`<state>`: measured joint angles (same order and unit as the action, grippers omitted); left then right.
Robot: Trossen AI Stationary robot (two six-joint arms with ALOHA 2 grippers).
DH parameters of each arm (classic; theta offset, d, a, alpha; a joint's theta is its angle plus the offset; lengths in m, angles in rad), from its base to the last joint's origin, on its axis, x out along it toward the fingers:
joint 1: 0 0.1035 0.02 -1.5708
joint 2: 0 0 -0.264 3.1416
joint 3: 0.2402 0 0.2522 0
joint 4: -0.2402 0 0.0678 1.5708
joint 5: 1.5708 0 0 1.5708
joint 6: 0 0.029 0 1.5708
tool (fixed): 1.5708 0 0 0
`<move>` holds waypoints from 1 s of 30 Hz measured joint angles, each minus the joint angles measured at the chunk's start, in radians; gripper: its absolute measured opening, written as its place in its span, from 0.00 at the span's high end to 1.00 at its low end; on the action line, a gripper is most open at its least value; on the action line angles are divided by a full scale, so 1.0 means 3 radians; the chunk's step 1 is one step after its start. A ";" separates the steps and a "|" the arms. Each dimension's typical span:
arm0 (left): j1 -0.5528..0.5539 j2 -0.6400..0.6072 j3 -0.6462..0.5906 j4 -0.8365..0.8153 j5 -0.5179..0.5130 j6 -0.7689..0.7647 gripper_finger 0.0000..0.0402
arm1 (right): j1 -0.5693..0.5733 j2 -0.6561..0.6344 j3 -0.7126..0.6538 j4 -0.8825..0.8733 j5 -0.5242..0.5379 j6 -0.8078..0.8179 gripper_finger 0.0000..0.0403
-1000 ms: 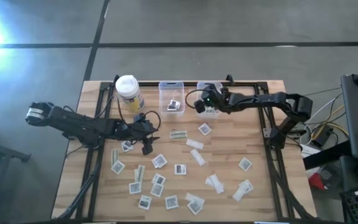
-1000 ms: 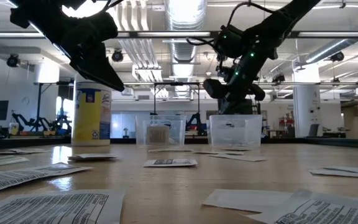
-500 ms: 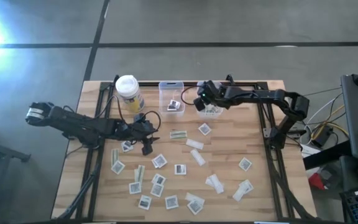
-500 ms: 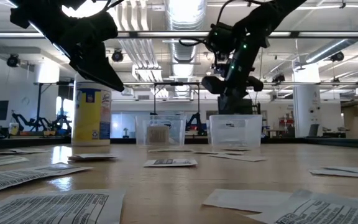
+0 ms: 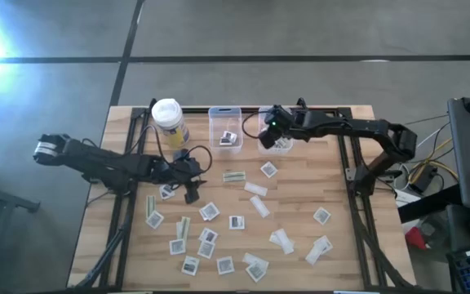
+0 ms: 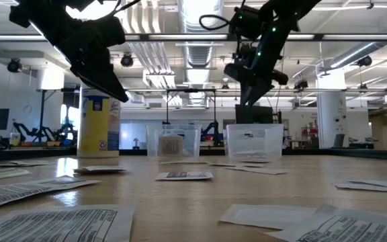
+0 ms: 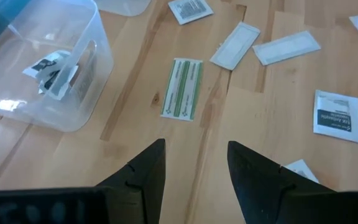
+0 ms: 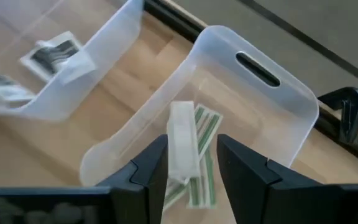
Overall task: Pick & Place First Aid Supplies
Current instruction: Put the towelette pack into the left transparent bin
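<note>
While most of the first aid supplies (image 5: 237,221) lie loose across the near and middle parts of the table (image 5: 341,253), sorting is plainly unfinished. Square packets with dark printed patches cluster toward the near left corner; narrow strips lie toward the near right corner and at mid-table.

Left gripper (image 5: 192,189) hovers over the left-middle of the table with its fingers spread and nothing between them. Its wrist view shows a greenish strip (image 7: 183,96) lying flat on the wood just ahead of the fingertips, beside the left clear bin (image 7: 73,81).

Farther back, the right gripper (image 5: 268,139) hangs above the right clear bin (image 8: 278,93) at the far edge. Its fingers are parted, and a white strip (image 8: 182,140) shows between them over the bin, with a green-striped strip (image 8: 202,158) lying in the bin below. Whether the white strip is touching a finger or already free cannot be told. The left bin holds printed square packets. A yellow container (image 5: 170,122) stands at the far left, beside the bins.

Judgement: the step in hand is the release of a strip into the right bin. Next, the right arm must lift clear of the bin wall and return for another packet; the left fingers need to descend squarely over the greenish strip, which lies flat and offers little edge to catch.
</note>
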<state>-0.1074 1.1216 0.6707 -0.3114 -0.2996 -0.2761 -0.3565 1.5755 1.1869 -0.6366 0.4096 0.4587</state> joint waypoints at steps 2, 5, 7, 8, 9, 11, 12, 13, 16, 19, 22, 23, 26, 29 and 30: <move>-0.0002 -0.0001 0.0054 -0.0108 0.0004 -0.0083 0.59 | 0.0083 -0.0089 -0.0046 -0.0034 -0.0007 0.0001 0.66; -0.0028 -0.0001 0.0085 -0.0273 0.0114 -0.0166 0.59 | 0.0252 -0.0219 -0.0131 -0.0052 -0.0011 0.0004 0.68; -0.0055 -0.0001 0.0099 -0.0339 0.0212 -0.0230 0.59 | 0.0374 -0.0301 -0.0174 -0.0049 -0.0010 0.0022 0.69; -0.0073 -0.0001 0.0101 -0.0367 0.0251 -0.0268 0.59 | 0.0433 -0.0340 -0.0199 -0.0038 -0.0008 0.0032 0.69; -0.0095 -0.0001 0.0101 -0.0397 0.0282 -0.0307 0.59 | 0.0493 -0.0372 -0.0222 -0.0038 -0.0008 0.0033 0.70; -0.0142 -0.0001 0.0101 -0.0467 0.0346 -0.0389 0.59 | 0.0607 -0.0436 -0.0269 -0.0026 -0.0007 0.0043 0.71; -0.0172 -0.0001 0.0102 -0.0528 0.0351 -0.0442 0.59 | 0.0661 -0.0459 -0.0288 -0.0027 -0.0006 0.0071 0.71; -0.0199 -0.0001 0.0102 -0.0597 0.0355 -0.0498 0.59 | 0.0710 -0.0486 -0.0310 -0.0019 -0.0004 0.0120 0.71; -0.0266 -0.0001 0.0103 -0.0842 0.0355 -0.0712 0.59 | 0.0828 -0.0535 -0.0375 -0.0014 -0.0003 0.0209 0.72; -0.0312 -0.0001 0.0103 -0.1157 0.0353 -0.1057 0.59 | 0.0922 -0.0542 -0.0416 -0.0007 0.0003 0.0219 0.73; -0.0374 -0.0001 0.0103 -0.1474 0.0352 -0.1446 0.59 | 0.0985 -0.0536 -0.0439 0.0002 0.0003 0.0219 0.74; -0.0411 -0.0001 0.0103 -0.1573 0.0351 -0.1558 0.59 | 0.0997 -0.0535 -0.0449 0.0023 0.0004 0.0219 0.75; -0.0570 -0.0001 0.0101 -0.1768 0.0360 -0.1821 0.59 | 0.1001 -0.0535 -0.0495 0.0073 0.0003 0.0220 0.76; -0.0760 -0.0001 0.0101 -0.1850 0.0438 -0.2145 0.59 | 0.0999 -0.0536 -0.0528 0.0114 0.0005 0.0220 0.77; -0.0831 -0.0001 0.0101 -0.1854 0.0461 -0.2252 0.59 | 0.0999 -0.0536 -0.0537 0.0121 0.0005 0.0220 0.77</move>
<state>-0.3565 1.1213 0.7010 -0.8675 -0.1612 -0.9517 -0.0566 1.4147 1.0258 -0.6002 0.4110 0.5247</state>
